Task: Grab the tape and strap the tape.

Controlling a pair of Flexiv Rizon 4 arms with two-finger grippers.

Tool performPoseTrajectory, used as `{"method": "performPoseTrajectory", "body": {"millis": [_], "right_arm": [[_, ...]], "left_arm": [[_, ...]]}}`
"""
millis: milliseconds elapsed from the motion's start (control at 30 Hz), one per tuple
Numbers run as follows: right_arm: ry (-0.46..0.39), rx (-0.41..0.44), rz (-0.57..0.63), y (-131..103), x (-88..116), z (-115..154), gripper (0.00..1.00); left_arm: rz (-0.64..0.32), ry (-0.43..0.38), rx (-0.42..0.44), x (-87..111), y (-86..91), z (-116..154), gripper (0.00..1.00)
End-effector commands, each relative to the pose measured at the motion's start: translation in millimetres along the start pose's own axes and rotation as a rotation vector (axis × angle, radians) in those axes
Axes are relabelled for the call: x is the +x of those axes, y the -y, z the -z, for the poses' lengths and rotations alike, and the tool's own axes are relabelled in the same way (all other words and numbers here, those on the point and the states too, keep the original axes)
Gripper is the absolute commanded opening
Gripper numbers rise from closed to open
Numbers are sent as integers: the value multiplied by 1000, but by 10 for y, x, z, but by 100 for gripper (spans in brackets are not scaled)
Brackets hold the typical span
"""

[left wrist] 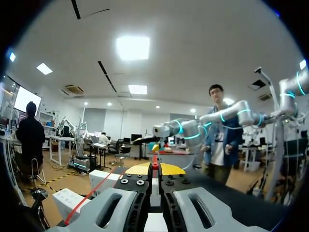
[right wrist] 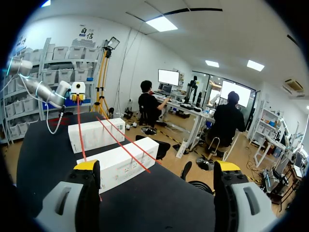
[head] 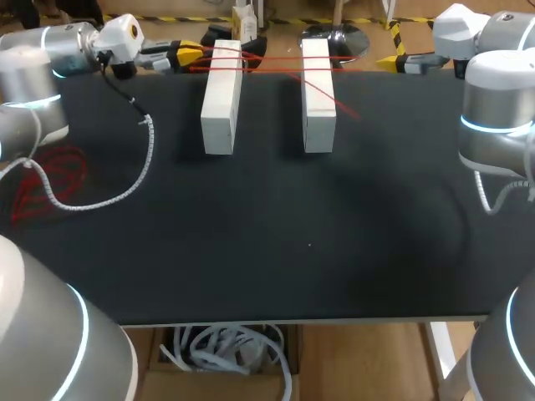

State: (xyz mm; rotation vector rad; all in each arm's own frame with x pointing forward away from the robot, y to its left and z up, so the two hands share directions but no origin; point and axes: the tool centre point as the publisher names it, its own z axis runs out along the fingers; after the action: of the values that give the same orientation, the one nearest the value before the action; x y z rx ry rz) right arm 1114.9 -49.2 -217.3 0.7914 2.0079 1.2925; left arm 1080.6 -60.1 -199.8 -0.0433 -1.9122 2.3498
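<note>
Thin red tape (head: 276,65) runs in strands across the far ends of two white blocks (head: 222,96) (head: 318,92) on the black table. My left gripper (head: 189,57) is at the far left edge, beside the left block, shut on the tape's end. In the left wrist view the yellow tips (left wrist: 154,168) pinch the red tape (left wrist: 155,163). My right gripper (head: 389,61) hangs at the far right edge, open and holding nothing. From the right wrist view its fingers (right wrist: 87,166) stand wide apart, with both blocks (right wrist: 96,135) (right wrist: 123,164) and tape strands (right wrist: 126,148) ahead.
A loose tangle of red tape (head: 52,180) lies at the table's left side, near a coiled white cable (head: 142,167) from my left arm. The black table (head: 292,242) stretches toward the near edge.
</note>
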Motion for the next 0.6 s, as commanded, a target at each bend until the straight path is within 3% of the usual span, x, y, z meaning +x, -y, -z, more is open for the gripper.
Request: {"method": "performPoseTrajectory", "body": {"millis": [33, 600], "right_arm": [[-1, 2, 0, -4, -2, 5, 100], [-1, 2, 0, -4, -2, 5, 100]], "left_arm": [[-13, 213, -25, 129, 111, -18, 0], [-14, 216, -40, 144, 136, -18, 0]]}}
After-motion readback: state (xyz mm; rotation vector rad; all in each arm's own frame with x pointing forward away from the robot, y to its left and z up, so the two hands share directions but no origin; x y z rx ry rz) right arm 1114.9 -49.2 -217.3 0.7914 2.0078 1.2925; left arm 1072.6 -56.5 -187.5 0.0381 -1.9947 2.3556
